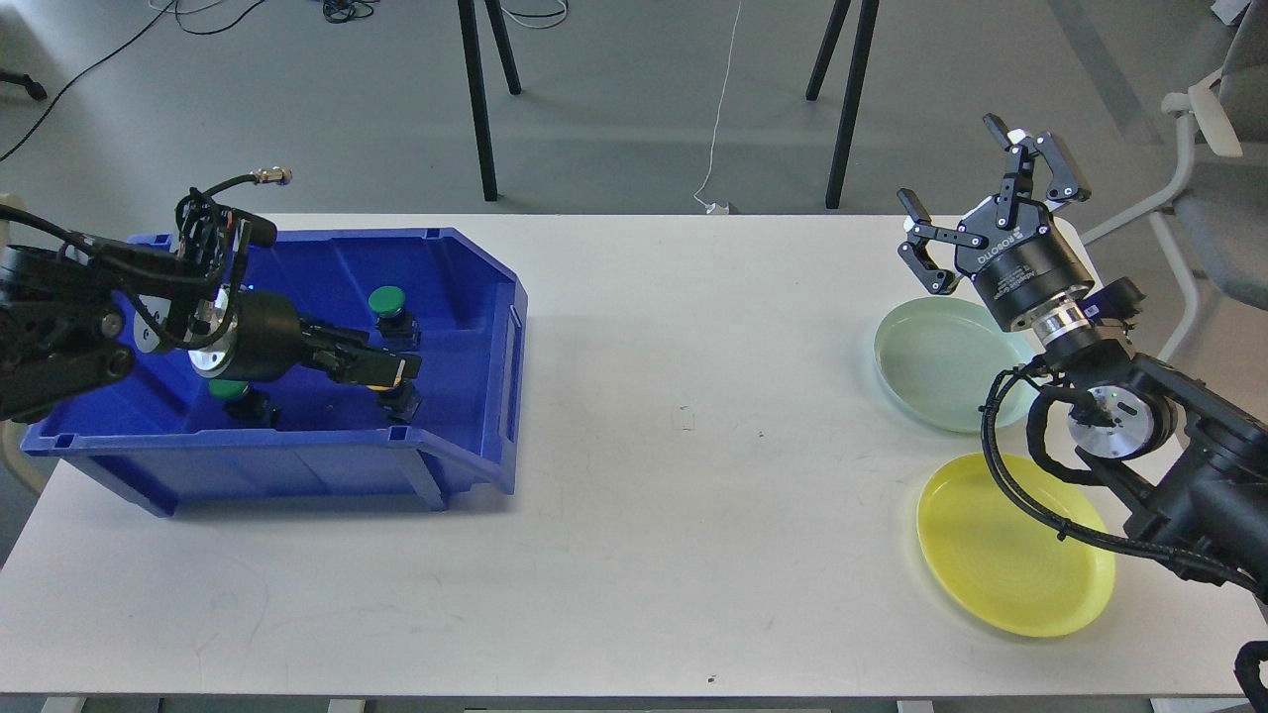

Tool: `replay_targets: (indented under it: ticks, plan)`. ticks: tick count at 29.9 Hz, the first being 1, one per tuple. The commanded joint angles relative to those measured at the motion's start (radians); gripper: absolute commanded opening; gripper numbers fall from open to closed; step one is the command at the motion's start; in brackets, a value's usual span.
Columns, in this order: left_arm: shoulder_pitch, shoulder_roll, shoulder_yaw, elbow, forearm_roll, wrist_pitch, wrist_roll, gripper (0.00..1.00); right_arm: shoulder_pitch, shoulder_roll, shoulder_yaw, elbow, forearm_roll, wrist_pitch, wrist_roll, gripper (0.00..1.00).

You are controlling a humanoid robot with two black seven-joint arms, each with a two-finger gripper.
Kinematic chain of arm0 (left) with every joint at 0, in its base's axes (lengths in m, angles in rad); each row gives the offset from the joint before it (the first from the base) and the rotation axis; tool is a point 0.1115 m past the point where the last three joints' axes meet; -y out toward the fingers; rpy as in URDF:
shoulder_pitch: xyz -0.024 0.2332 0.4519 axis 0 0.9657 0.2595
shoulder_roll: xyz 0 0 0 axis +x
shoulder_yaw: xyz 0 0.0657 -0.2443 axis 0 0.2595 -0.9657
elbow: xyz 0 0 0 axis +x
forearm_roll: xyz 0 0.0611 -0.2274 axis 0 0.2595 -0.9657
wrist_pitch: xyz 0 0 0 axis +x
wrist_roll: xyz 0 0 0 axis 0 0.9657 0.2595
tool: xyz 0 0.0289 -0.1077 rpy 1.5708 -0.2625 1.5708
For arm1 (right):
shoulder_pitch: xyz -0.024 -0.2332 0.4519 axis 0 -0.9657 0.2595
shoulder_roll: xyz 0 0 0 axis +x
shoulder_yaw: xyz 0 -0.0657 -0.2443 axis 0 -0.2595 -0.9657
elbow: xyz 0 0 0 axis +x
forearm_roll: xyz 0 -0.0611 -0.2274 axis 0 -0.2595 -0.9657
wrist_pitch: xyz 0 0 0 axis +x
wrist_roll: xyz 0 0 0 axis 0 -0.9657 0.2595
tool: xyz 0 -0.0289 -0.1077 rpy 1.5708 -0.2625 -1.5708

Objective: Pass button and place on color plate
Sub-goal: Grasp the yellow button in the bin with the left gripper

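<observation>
In the blue bin [475, 297] at left, the left gripper [391, 371] is reaching over a button [401, 396]; can't tell if it's closed. Right gripper [991, 213] is waiting open w/ plates [931, 366] nearby. Should grip squarely before lifting.

We see the middle of the table [684, 416] bare from the blue bin [466, 297] at left to the two plates at right, a wide lane. The bin's walls fence its inside; our left gripper [391, 368] and green buttons [387, 301] crowd it. At right, the pale green plate [931, 361] and yellow plate [1001, 569] lie low, our right arm over both.
</observation>
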Motion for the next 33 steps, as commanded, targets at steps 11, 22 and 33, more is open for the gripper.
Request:
replay_targets:
  ticks: [11,22,33]
  plan:
    - [0.036,-0.019,-0.003,0.015,0.0,0.023,0.0,0.85,-0.004,0.001,0.002,0.0,0.0,0.0,0.0,0.99]
    - [0.08,-0.045,-0.005,0.086,-0.002,0.025,0.0,0.85,-0.01,-0.001,0.002,0.0,0.0,0.0,0.0,0.99]
    - [0.093,-0.067,-0.013,0.118,-0.002,0.025,0.0,0.84,-0.01,-0.003,0.002,0.0,0.0,0.0,0.0,0.99]
